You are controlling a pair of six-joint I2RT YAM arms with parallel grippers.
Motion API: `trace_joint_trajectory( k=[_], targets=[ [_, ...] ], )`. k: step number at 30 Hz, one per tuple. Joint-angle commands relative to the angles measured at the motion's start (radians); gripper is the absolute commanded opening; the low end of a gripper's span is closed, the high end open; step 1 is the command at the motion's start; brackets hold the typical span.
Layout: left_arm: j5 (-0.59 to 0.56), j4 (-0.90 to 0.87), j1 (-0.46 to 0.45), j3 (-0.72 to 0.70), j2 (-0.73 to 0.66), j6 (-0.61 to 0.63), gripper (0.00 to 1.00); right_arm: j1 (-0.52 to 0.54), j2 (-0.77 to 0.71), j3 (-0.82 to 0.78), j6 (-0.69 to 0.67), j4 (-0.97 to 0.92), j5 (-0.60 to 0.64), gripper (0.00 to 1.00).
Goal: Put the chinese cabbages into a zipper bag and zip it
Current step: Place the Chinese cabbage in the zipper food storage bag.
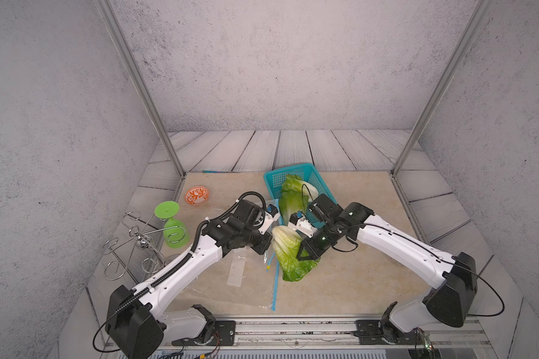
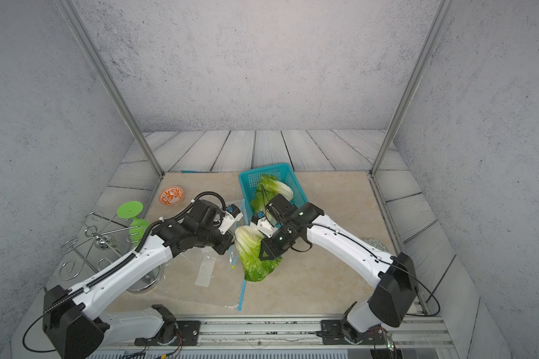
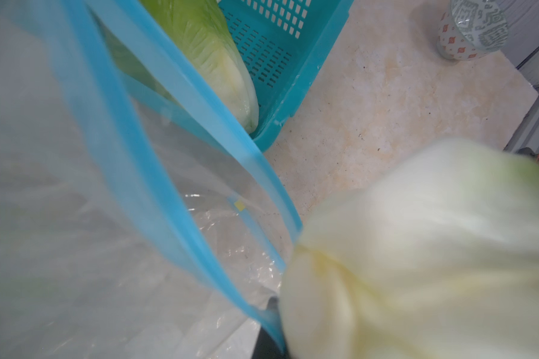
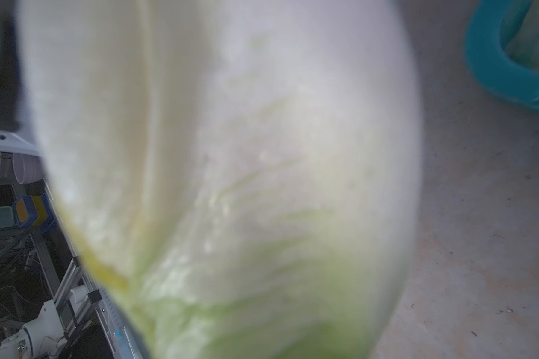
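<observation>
The right gripper (image 1: 305, 253) is clamped on a chinese cabbage (image 1: 288, 248), its white base just beside the mouth of the zipper bag (image 1: 235, 273). The left gripper (image 1: 264, 253), pinched tight on the bag's blue rim, holds it up off the counter (image 1: 355, 279). No head looks bagged yet: the other two cabbages (image 1: 294, 199) lie in the teal basket (image 1: 280, 174) on the far side, and the zip stands open.

Both arms reach inward, wrists close together. Left gripper (image 1: 265, 252) closed; right gripper (image 1: 305, 254) clamped on chinese cabbage (image 1: 287, 248).
</observation>
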Motion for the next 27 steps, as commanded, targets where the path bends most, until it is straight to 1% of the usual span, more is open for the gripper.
trace_joint_trajectory(
  k=[1, 3, 6, 7, 10, 13, 18, 21, 23, 26, 27],
  targets=[
    [0.086, 0.030, -0.005, -0.003, -0.038, 0.022, 0.00, -0.003, 0.070, -0.029, -0.038, -0.021, -0.004, 0.19],
    [0.115, 0.009, -0.007, 0.012, -0.036, 0.040, 0.00, -0.003, 0.081, -0.026, -0.034, -0.025, 0.010, 0.18],
    [0.153, -0.061, -0.014, 0.074, 0.006, 0.075, 0.00, -0.002, 0.081, -0.013, -0.024, -0.036, 0.012, 0.17],
    [0.178, -0.090, -0.021, 0.103, 0.028, 0.100, 0.00, -0.002, 0.080, -0.007, -0.023, -0.043, 0.004, 0.17],
    [0.208, -0.145, -0.064, 0.177, 0.086, 0.131, 0.00, -0.003, 0.083, -0.002, -0.011, -0.046, -0.025, 0.17],
    [0.235, -0.167, -0.103, 0.196, 0.106, 0.140, 0.00, -0.029, 0.053, -0.008, 0.000, -0.015, -0.117, 0.18],
    [0.260, -0.202, -0.120, 0.157, 0.095, 0.159, 0.00, -0.165, 0.013, -0.016, 0.021, 0.031, -0.310, 0.17],
    [0.253, -0.202, -0.120, 0.141, 0.095, 0.165, 0.00, -0.173, 0.013, -0.013, 0.011, 0.054, -0.399, 0.17],
    [0.227, -0.215, -0.120, 0.148, 0.098, 0.176, 0.00, -0.171, 0.012, -0.014, -0.003, 0.052, -0.405, 0.16],
    [0.120, -0.262, -0.109, 0.179, 0.087, 0.183, 0.00, -0.171, -0.007, -0.034, -0.071, -0.006, -0.326, 0.15],
    [0.119, -0.267, -0.097, 0.185, 0.078, 0.186, 0.00, -0.169, -0.018, -0.054, -0.087, -0.016, -0.296, 0.15]
  ],
)
